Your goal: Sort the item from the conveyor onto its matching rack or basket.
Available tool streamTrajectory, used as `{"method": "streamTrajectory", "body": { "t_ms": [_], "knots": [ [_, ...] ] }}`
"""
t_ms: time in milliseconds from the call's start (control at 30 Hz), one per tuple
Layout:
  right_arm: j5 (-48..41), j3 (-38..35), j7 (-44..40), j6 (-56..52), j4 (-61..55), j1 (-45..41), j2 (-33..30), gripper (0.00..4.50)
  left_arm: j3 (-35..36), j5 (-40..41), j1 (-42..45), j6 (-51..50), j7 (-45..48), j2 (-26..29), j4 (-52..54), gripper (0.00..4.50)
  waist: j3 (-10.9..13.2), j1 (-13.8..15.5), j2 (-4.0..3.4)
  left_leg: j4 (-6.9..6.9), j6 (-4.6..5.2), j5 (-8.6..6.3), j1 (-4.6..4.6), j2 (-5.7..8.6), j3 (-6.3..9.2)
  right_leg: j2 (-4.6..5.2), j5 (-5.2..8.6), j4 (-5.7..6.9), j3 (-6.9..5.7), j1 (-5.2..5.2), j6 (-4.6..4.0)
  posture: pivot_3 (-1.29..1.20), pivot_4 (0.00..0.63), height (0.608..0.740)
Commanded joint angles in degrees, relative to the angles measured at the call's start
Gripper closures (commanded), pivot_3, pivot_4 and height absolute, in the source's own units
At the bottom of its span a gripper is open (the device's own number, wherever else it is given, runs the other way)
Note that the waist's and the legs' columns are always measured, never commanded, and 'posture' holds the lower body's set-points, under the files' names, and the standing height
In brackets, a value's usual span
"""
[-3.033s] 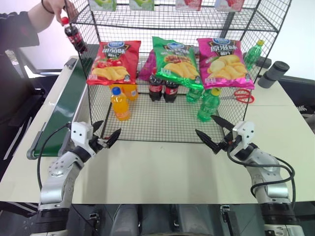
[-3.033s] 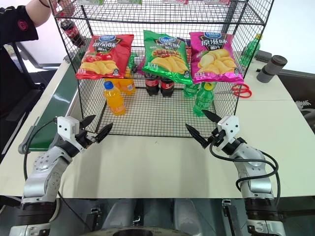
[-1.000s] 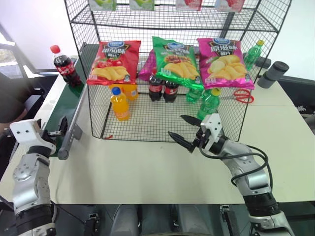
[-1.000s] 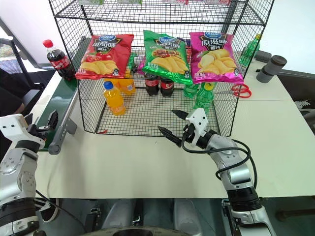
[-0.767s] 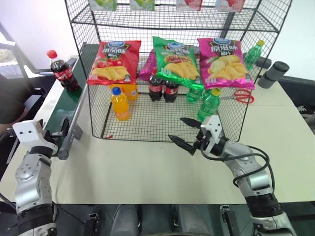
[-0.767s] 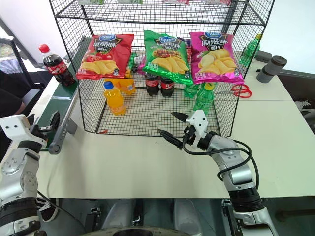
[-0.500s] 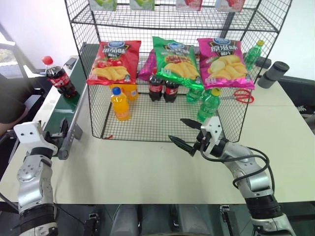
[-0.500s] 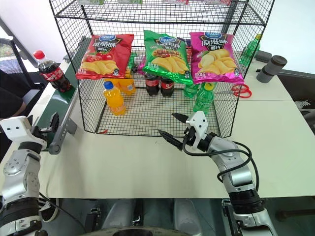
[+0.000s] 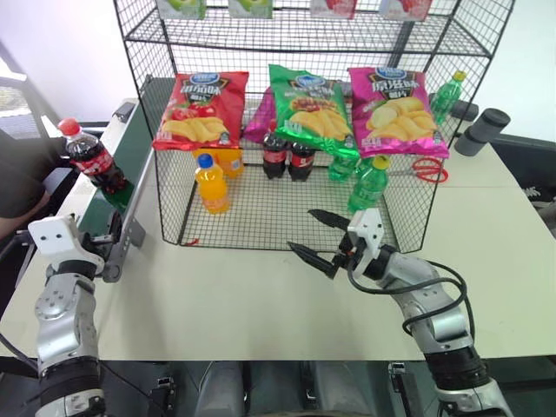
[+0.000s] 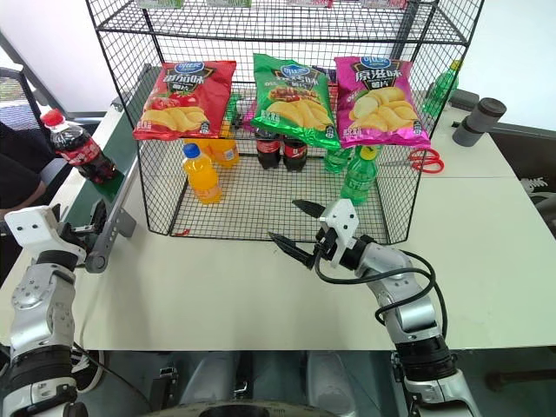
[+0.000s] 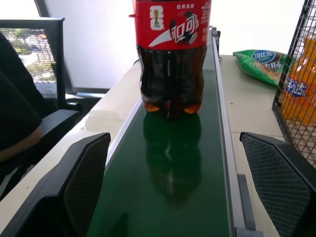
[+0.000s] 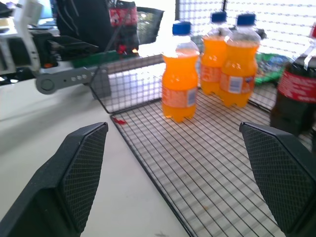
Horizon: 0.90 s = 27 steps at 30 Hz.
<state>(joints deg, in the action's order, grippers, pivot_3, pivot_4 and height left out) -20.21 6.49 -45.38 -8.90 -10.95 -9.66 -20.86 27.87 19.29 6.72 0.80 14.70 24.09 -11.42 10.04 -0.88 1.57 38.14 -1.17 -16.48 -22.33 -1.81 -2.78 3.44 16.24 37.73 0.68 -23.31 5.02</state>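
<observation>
The item, a cola bottle point(image 9: 91, 161) with red cap and red label, stands upright on the dark green conveyor point(image 9: 132, 139). My left gripper point(image 10: 91, 228) sits open at the belt's rounded near end, pointing along it. In the left wrist view the cola bottle point(image 11: 170, 59) is ahead of the open fingers point(image 11: 81, 177), apart from them. My right gripper point(image 9: 301, 229) hovers open and empty over the table at the front edge of the black wire rack's bottom basket point(image 9: 269, 221).
The basket holds two cola bottles point(image 9: 287, 156), orange soda bottles point(image 9: 212, 184) and green bottles point(image 9: 367, 184). Chip bags point(image 9: 311, 109) hang on the tier above. Red scissors point(image 9: 426, 169) and a grey cylinder point(image 9: 483, 130) lie at the right. A person point(image 9: 22, 169) sits left of the belt.
A hand set the cola bottle on the belt, and it has ridden down toward my left gripper. Both arms swung left earlier and now hold almost still.
</observation>
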Motion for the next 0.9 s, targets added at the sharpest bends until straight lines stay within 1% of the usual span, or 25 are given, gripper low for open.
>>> {"method": "streamTrajectory", "body": {
  "t_ms": [33,167,667,767,800,833,900],
  "knots": [
    [0.2,0.0,0.1,1.6,-1.4,-0.3,0.5,0.05,1.1,0.6,0.1,1.1,0.0,0.3,0.6,0.00,0.0,0.1,0.00,0.00,0.00,0.00,0.00,0.00,0.00,0.00,0.00,0.00,0.00,0.00,0.00,0.00,0.150,0.740],
    [0.3,0.1,0.1,1.9,-1.1,-0.6,0.8,0.05,1.8,1.6,-0.1,0.8,-0.4,-0.1,1.1,0.00,0.0,0.1,0.00,0.00,0.00,0.00,0.00,0.00,0.00,0.01,0.00,0.00,0.00,0.00,0.00,0.00,0.150,0.740],
    [1.5,1.2,0.1,2.1,-0.1,-1.0,1.7,0.05,2.5,0.0,0.3,3.3,-3.5,0.4,-1.1,0.00,0.0,0.0,0.00,0.00,0.00,0.00,0.00,0.00,0.01,0.01,0.00,0.00,-0.01,0.00,0.00,0.00,0.150,0.740],
    [1.6,1.2,0.1,2.2,0.1,-1.2,1.6,0.00,2.8,0.1,0.3,4.7,-3.5,0.3,-1.7,0.78,0.0,0.0,0.01,0.00,0.00,0.00,0.00,0.00,0.01,0.01,0.00,0.00,-0.01,-0.01,0.00,0.00,0.150,0.740],
    [1.6,1.2,0.1,2.2,0.2,-1.2,1.7,0.00,2.7,0.1,0.2,4.7,-3.4,0.3,-1.8,1.20,0.0,0.1,0.01,0.00,0.00,0.00,0.00,0.00,0.01,0.01,0.00,0.00,-0.01,-0.01,0.00,0.00,0.150,0.740],
    [1.6,1.2,0.1,2.1,0.2,-1.3,1.6,0.00,2.6,0.2,0.2,4.6,-3.3,0.4,-1.8,1.50,0.0,0.1,0.01,0.00,0.00,0.00,0.00,0.00,0.00,0.01,0.00,0.00,-0.01,-0.01,0.00,0.00,0.150,0.740],
    [1.7,1.2,0.0,2.1,0.3,-1.4,1.5,0.00,2.4,0.2,0.0,4.5,-2.9,0.6,-1.4,1.52,0.0,0.1,0.02,0.00,0.00,0.00,-0.01,0.00,0.01,0.01,0.00,0.00,-0.01,0.00,0.00,0.00,0.150,0.740]
  ]
}}
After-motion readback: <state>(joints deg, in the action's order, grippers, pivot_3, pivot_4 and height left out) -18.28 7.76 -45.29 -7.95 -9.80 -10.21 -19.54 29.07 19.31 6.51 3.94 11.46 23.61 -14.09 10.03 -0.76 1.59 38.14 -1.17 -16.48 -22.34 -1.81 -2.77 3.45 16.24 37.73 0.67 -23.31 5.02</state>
